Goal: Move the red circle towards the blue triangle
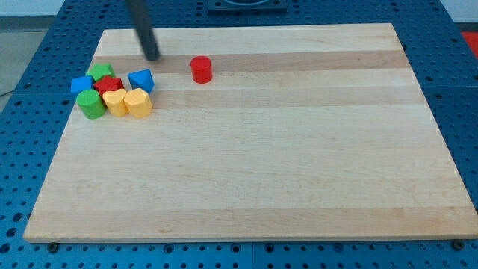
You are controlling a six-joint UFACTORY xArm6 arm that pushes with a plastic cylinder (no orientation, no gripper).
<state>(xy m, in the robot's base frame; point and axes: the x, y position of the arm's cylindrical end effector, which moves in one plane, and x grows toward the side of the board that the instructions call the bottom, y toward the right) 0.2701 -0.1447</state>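
The red circle (201,69) is a short red cylinder standing alone on the wooden board, toward the view's top, left of centre. The blue triangle (141,80) lies to its left, at the right edge of a cluster of blocks. My tip (152,57) is moving just over the board between them, left of the red circle and just above the blue triangle, touching neither. The dark rod rises from it toward the view's top.
The cluster at the view's left holds a blue block (81,84), a green block (101,72), a red block (109,84), a green cylinder (92,104) and two yellow blocks (115,101) (138,102). The wooden board (299,164) lies on a blue perforated table.
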